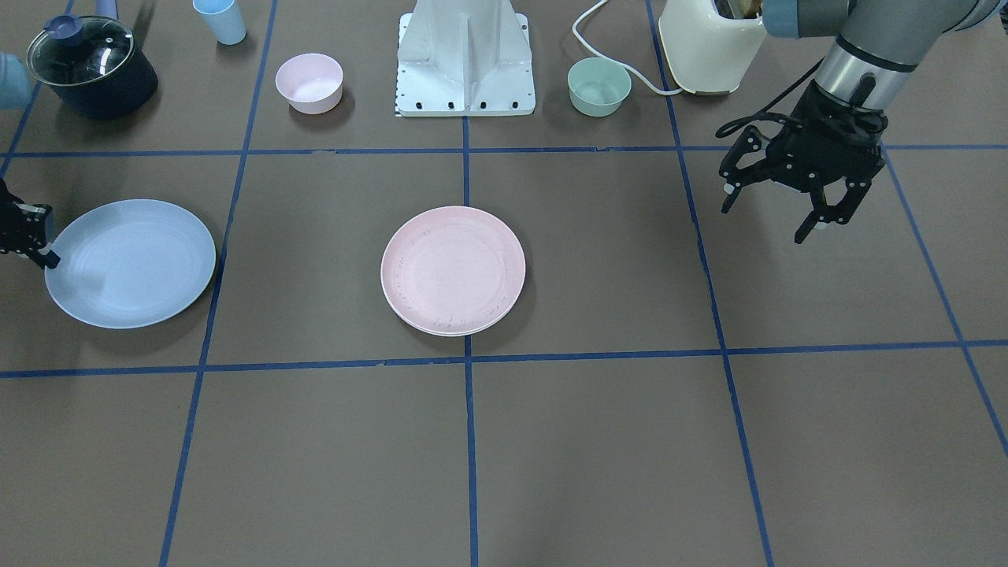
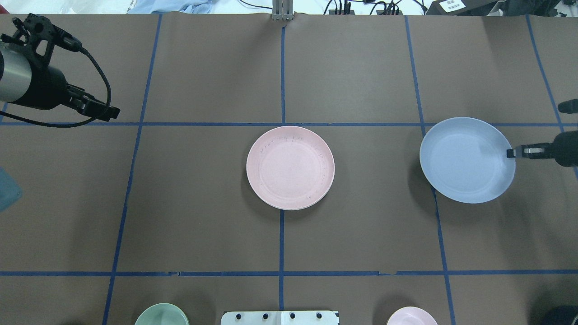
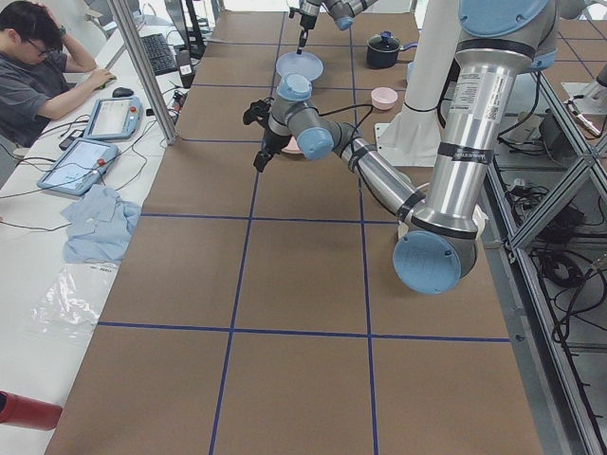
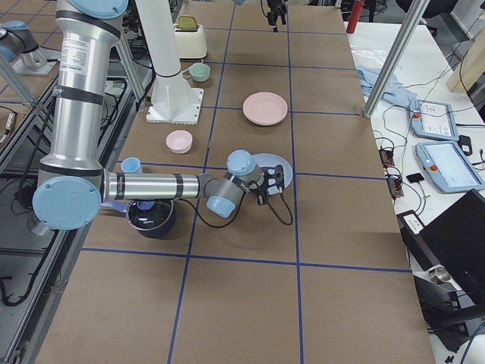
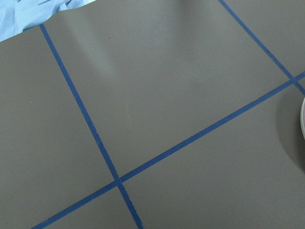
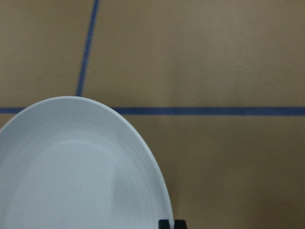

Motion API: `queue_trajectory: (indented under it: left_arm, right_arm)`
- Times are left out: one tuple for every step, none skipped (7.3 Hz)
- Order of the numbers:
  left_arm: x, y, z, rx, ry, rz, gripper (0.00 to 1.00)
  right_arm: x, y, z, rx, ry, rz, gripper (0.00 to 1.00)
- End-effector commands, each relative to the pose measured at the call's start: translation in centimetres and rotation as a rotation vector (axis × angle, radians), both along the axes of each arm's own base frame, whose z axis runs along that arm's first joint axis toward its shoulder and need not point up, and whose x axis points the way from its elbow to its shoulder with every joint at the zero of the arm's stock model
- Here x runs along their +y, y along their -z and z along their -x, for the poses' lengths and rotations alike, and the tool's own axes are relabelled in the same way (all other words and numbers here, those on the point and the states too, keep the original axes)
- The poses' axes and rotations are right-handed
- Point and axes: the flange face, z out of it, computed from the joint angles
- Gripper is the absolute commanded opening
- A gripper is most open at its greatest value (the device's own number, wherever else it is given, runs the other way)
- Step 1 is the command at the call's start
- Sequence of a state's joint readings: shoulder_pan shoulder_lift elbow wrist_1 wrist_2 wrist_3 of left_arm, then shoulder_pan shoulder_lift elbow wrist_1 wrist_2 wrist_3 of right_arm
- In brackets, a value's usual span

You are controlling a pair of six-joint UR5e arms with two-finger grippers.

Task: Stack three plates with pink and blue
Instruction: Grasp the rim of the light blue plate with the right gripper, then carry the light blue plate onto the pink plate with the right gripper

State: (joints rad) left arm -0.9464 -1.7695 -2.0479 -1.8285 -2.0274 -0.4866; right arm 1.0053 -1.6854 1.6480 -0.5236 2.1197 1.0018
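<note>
1. The pale pink plate (image 1: pixel 453 270) sits at the middle of the brown table (image 1: pixel 614 441), over a blue tape line.
2. A thin pale rim shows beneath its near edge in the front view. This is the cream-white plate (image 1: pixel 453 335), lying directly under the pink one with their edges almost lined up.
3. The light blue plate (image 1: pixel 130 262) is well apart from that pair, out on the robot's right side.
4. The right gripper (image 1: pixel 31 240) has its jaws closed on the blue plate's outer rim. One dark fingertip (image 2: pixel 510 153) lies over the edge.
5. A broad shadow spreads under the blue plate, so it appears lifted and slightly tilted, though the views do not settle this.
6. The left gripper (image 1: pixel 768 220) hangs above bare table on the robot's left, its jaws spread wide and holding nothing.
7. Along the robot's edge stand a small pink bowl (image 1: pixel 309 83), a small green bowl (image 1: pixel 599 87) and a dark lidded pot (image 1: pixel 92 67).
</note>
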Motion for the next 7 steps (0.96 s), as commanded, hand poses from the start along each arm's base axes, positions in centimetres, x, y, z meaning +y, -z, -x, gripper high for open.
queue_trajectory:
  left_arm:
    - [0.0,-0.2,0.0,-0.001,0.001,0.005,1.0]
    - [0.1,-0.2,-0.1,0.0,-0.003,0.007,1.0]
    - [0.0,-0.2,-0.1,0.001,-0.003,0.01,1.0]
    - [0.0,-0.2,-0.1,0.001,-0.003,0.01,1.0]
    - [0.0,-0.2,-0.1,0.001,-0.003,0.01,1.0]
    - [0.0,-0.3,-0.2,0.0,-0.003,0.011,1.0]
    - [0.0,-0.3,-0.2,0.0,-0.003,0.011,1.0]
  right_arm:
    - [-5.2,10.1,4.6,-0.164,-0.044,0.005,0.0]
    - [-5.5,14.0,8.2,-0.22,-0.017,0.008,0.0]
    - [-5.2,16.8,11.8,-0.244,-0.006,0.016,0.0]
    - [-3.6,19.5,15.5,-0.224,-0.008,0.02,0.0]
    - [-1.0,22.5,18.3,-0.178,-0.012,0.052,0.0]
    - [1.2,24.6,20.2,-0.131,-0.022,0.065,0.0]
    - [2.9,25.9,23.3,-0.111,-0.054,0.085,0.0]
